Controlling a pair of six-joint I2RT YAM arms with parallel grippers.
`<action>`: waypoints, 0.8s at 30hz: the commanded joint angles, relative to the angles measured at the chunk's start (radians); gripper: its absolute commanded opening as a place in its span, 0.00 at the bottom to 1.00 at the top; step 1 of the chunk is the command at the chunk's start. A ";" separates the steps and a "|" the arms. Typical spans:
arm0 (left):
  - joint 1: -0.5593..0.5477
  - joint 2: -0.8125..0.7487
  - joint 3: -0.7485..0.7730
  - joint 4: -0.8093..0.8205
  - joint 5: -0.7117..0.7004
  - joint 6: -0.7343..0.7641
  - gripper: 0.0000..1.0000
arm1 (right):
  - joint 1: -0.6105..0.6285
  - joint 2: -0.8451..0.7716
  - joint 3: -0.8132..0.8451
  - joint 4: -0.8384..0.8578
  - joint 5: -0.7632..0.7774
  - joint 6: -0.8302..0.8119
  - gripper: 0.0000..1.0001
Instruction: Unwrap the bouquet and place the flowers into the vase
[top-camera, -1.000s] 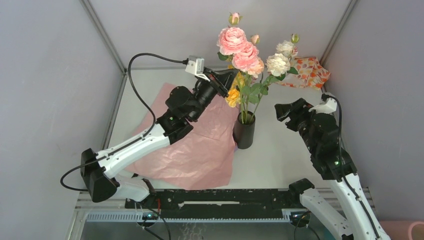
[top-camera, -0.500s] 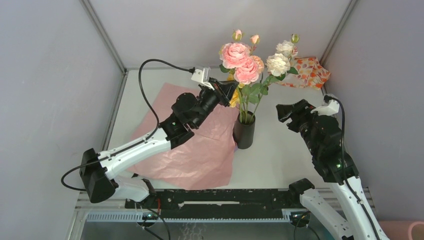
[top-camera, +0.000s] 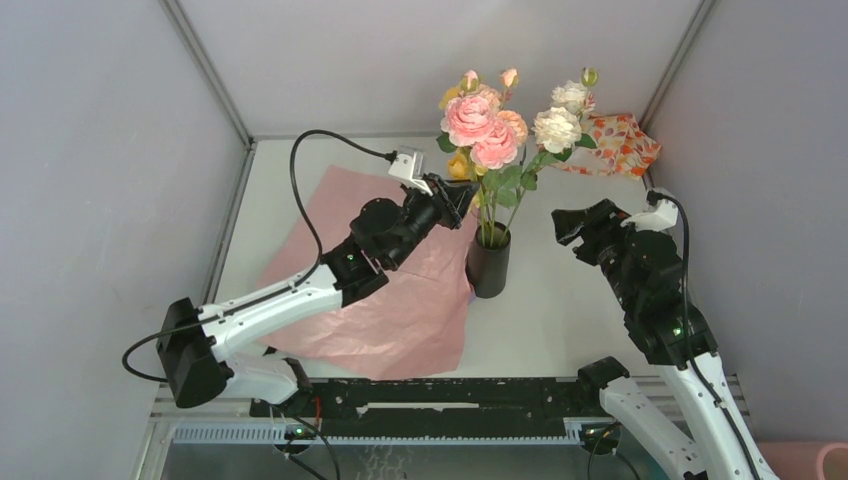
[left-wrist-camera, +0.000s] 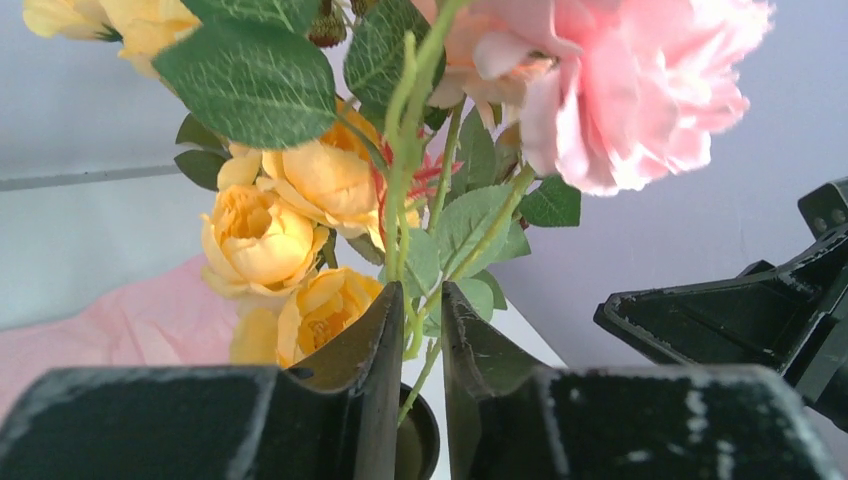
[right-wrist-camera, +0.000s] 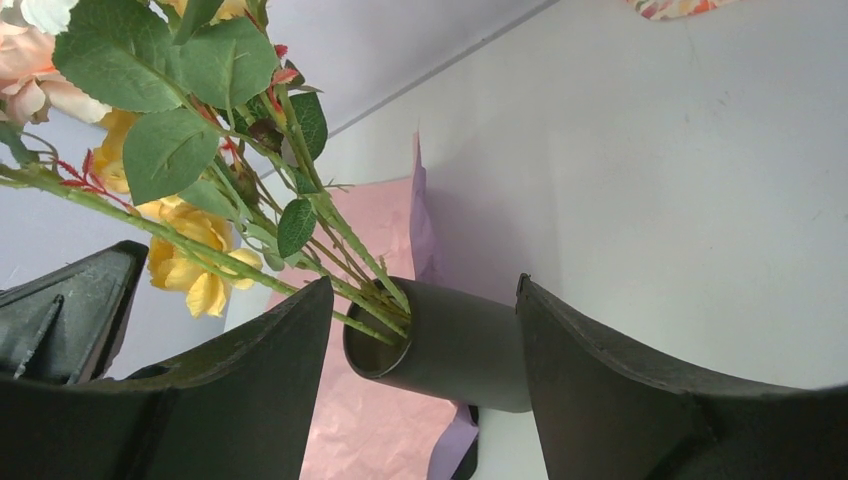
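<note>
Grey panels are set round the pale tabletop (top-camera: 570, 320). The jaws of the left gripper (left-wrist-camera: 420, 292) are seen narrowly parted about one green stem. The gap is wider than the stem, so nothing is judged gripped. The flowers (top-camera: 482, 122) stand in the vase (top-camera: 488, 268), stems near upright, directly at these jaws. The left arm is stretched forward over the pink paper (top-camera: 390, 300). The right gripper (top-camera: 566, 222), jaws wide and empty, is held apart beyond the vase.
</note>
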 joint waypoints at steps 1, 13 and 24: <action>-0.013 -0.049 -0.019 0.009 -0.020 -0.009 0.25 | -0.008 0.002 0.004 0.020 -0.009 0.014 0.76; -0.045 -0.164 -0.056 -0.077 -0.069 0.051 0.35 | -0.007 0.005 0.004 0.046 -0.023 0.020 0.78; -0.079 -0.357 -0.104 -0.140 -0.150 0.076 0.36 | -0.005 0.025 0.022 0.084 -0.061 0.019 0.81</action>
